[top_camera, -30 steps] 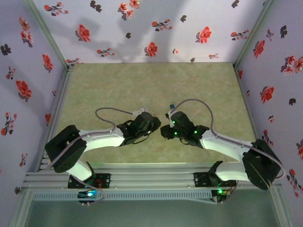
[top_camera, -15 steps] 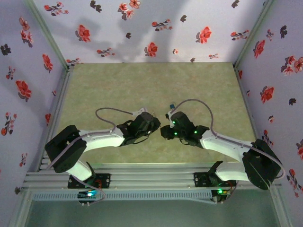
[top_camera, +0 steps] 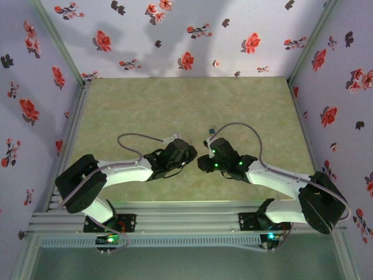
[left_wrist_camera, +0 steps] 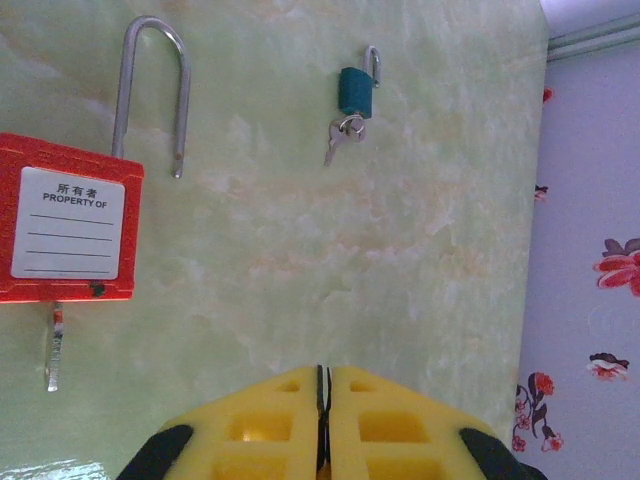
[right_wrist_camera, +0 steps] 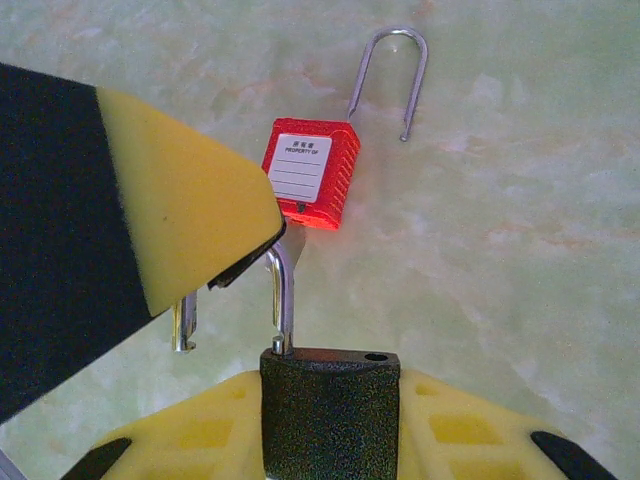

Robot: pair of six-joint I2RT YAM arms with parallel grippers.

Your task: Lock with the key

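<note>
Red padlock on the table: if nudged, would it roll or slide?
Likely slides, not rolls: the red padlock lies flat on its squarish body. Its open metal shackle looks stiff but may swivel. The key sticking out below could catch.

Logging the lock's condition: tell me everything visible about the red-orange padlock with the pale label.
The red-orange padlock lies flat on the pale green table, white label up, reading PROPERTY OF above blank lines. Its squarish body looks like ribbed plastic. The thin metal shackle stands open, one leg free of the body. A key sticks from its bottom end. Nothing grips it.
</note>
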